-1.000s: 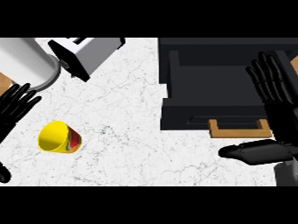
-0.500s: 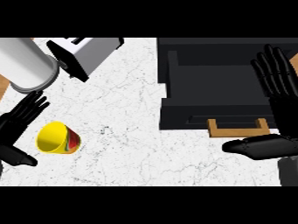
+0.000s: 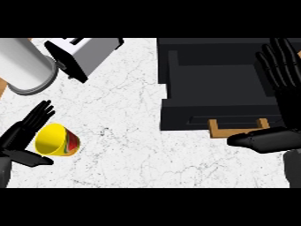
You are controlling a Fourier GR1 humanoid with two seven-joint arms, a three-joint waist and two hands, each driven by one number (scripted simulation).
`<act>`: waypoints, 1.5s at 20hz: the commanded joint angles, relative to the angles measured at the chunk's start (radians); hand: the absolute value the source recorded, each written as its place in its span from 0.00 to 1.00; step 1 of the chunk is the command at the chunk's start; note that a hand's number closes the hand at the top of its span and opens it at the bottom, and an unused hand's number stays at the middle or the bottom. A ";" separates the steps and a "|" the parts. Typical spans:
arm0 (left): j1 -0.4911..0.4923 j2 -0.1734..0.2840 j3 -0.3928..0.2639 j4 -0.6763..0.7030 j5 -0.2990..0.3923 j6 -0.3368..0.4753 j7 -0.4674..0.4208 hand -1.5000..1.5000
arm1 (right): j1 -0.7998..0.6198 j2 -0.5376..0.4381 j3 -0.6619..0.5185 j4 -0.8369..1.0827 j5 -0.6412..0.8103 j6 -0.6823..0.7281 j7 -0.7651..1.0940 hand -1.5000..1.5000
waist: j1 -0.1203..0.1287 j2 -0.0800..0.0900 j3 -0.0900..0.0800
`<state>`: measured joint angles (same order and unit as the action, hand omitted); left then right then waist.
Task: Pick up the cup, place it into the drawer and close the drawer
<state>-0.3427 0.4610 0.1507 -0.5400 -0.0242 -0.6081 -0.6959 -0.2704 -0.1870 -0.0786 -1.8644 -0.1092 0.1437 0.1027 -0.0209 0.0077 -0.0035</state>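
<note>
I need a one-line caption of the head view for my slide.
Left hand open beside the upright yellow cup; right hand open near the open black drawer.

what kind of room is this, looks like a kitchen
Most likely a kitchen counter: a white marble worktop, a toaster at the back, a yellow cup and an open black drawer.

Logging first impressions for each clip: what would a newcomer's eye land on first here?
Probably the yellow cup, standing upright at the lower left of the white counter, with the open left hand right beside it. Next, the open black drawer at upper right, with the open right hand resting along its right edge.
</note>
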 commanded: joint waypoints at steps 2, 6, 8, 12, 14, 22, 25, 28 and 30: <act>-0.031 -0.005 -0.028 0.122 -0.052 -0.074 -0.217 0.00 | -0.031 -0.007 -0.022 0.040 -0.001 -0.002 -0.010 0.00 | -0.002 0.003 -0.001; -0.025 -0.041 -0.044 0.181 -0.072 -0.010 -0.282 0.00 | 0.017 0.029 0.022 -0.011 0.015 -0.008 -0.027 0.00 | -0.013 0.006 -0.003; -0.017 -0.028 -0.041 0.189 -0.064 -0.032 -0.324 0.00 | 0.008 -0.021 -0.025 -0.014 -0.034 0.032 -0.001 0.00 | -0.015 0.006 -0.003; -0.049 -0.039 -0.055 0.218 -0.071 -0.037 -0.335 0.00 | -0.008 0.003 -0.001 -0.028 -0.025 0.011 0.021 0.00 | -0.016 0.006 -0.004; -0.080 -0.037 -0.050 0.243 -0.068 -0.022 -0.325 0.00 | -0.003 0.003 0.012 -0.032 -0.006 0.007 0.027 0.00 | -0.024 0.009 -0.005; -0.092 -0.075 -0.087 0.265 -0.090 -0.030 -0.374 0.00 | -0.017 -0.009 -0.025 0.025 -0.008 0.015 -0.021 0.00 | -0.009 0.007 -0.002; -0.118 -0.071 -0.090 0.273 -0.087 -0.047 -0.369 0.00 | -0.020 -0.026 -0.027 -0.005 -0.028 0.031 0.011 0.00 | -0.023 0.009 -0.004; -0.087 -0.117 -0.108 0.270 -0.092 -0.044 -0.398 0.00 | -0.008 -0.024 -0.019 -0.016 -0.028 0.030 0.032 0.00 | -0.018 0.005 -0.003; -0.120 -0.105 -0.107 0.274 -0.074 -0.122 -0.346 0.00 | 0.012 -0.034 -0.040 -0.006 -0.053 0.052 0.011 0.00 | -0.028 0.007 -0.003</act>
<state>-0.4475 0.3644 0.0505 -0.2828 -0.1089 -0.5102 -0.9259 -0.2804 -0.2107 -0.1049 -1.8647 -0.1375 0.1740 0.1174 -0.0412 0.0150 -0.0062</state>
